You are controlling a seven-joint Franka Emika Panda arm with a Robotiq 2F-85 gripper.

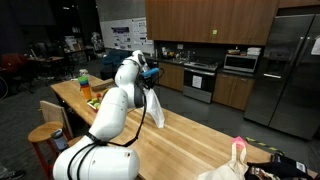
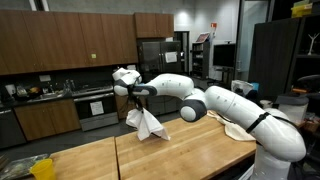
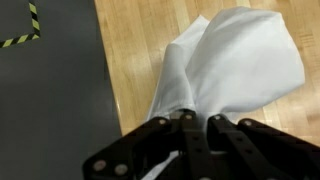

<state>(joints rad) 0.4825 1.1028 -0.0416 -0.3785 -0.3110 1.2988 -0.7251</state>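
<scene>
A white cloth (image 3: 225, 65) hangs from my gripper (image 3: 197, 118), whose black fingers are shut on its gathered top. In both exterior views the cloth (image 1: 156, 108) (image 2: 146, 123) dangles above the long wooden counter (image 1: 190, 135) (image 2: 85, 158), its lower end close to the surface; I cannot tell whether it touches. The gripper (image 1: 150, 76) (image 2: 133, 96) points down over the counter's middle. In the wrist view the cloth fans out over the wood, with the counter's edge and grey floor (image 3: 50, 100) to the left.
Cups and a green item (image 1: 84, 80) stand at the counter's far end. A stool (image 1: 45, 133) sits beside it. A pale bag (image 1: 238, 155) rests near the close end. Cabinets, an oven (image 1: 200, 82) and a fridge (image 1: 292, 70) line the wall behind.
</scene>
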